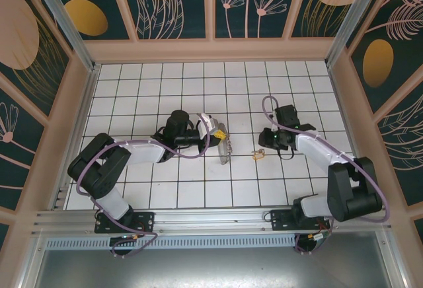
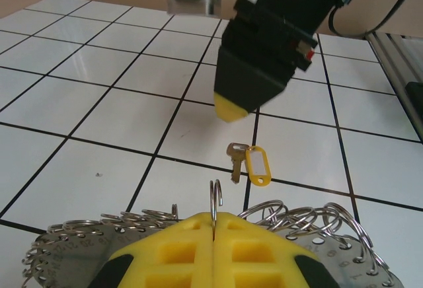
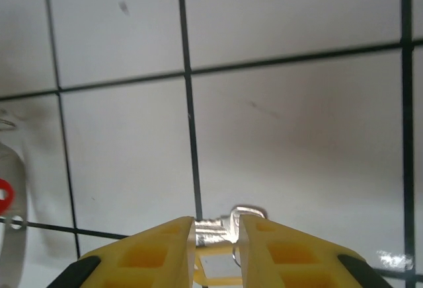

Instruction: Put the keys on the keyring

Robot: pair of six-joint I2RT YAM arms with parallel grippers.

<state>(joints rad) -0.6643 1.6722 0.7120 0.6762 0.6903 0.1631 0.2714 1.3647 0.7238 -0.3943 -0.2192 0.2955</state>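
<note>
With the left gripper (image 2: 213,218) pinched shut on the keyring (image 2: 301,218) mid-table (image 1: 165,192), the right gripper (image 3: 216,227) hangs slightly spread over the keys (image 2: 236,158) lying just beside it, and should, I reckon, drop squarely and nip the head, not the yellow tag (image 2: 257,167).

Keys (image 1: 259,154) lie on the table (image 1: 165,189) — right of the keyring (image 1: 223,146).

Robot test cell, white tiled floor (image 1: 198,103), floral-print wall panels (image 1: 172,4), aluminium rail (image 1: 198,218) along the near edge
</note>
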